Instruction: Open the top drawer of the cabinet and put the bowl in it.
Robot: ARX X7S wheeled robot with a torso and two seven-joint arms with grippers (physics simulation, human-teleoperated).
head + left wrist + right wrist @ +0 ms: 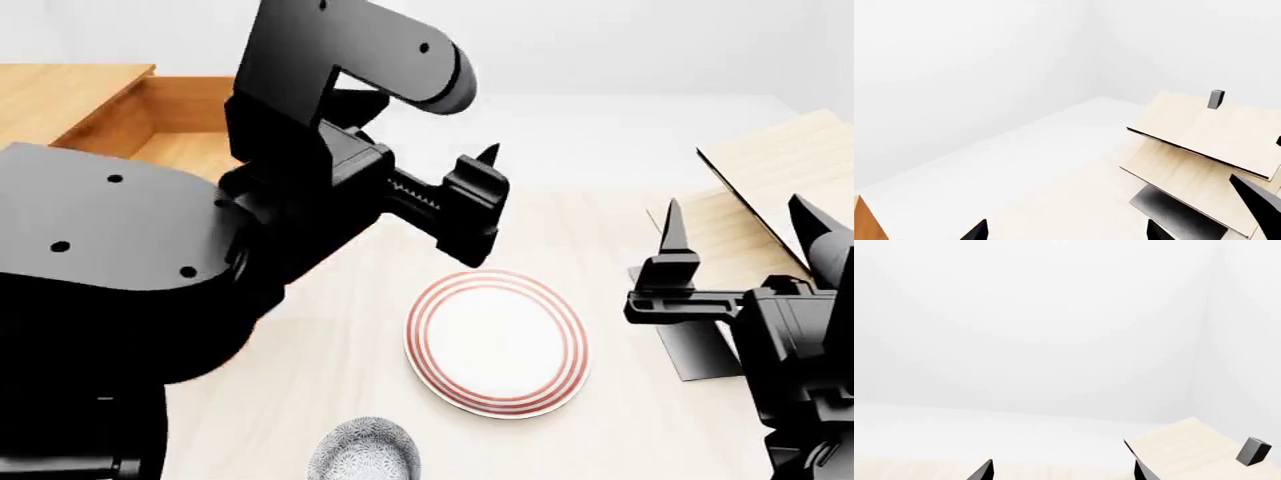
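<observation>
Currently the small deep round bowl, white with fine blue-grey speckling (pixel 366 450), sits at the near edge of the pale wooden table (pixel 334 350), untouched by either arm. Just beyond it, toward the table's middle, lies the flat white plate with red rings (pixel 497 341); the two are close but apart.

Boxy orange-brown wooden cabinet (pixel 67 95) stands at the far left corner. Its top drawer (pixel 180 115) is pulled out, the inner cavity showing behind the left arm; the handle is hidden.

Left gripper (pixel 474 195): black, raised above the table between drawer and plate, jaws spread, nothing between them. In the left wrist view only the fingertips (pixel 976 231) show at the frame edge, well apart.

Right gripper (pixel 741 235): black, over the right side of the table, fingers parted wide and empty. The right wrist view shows two separated fingertips (pixel 982 471) against a white wall.

Pale tilted-board rack on a black base (pixel 767 190) occupies the far right corner; a small grey block (pixel 1215 99) sits at its top edge.
</observation>
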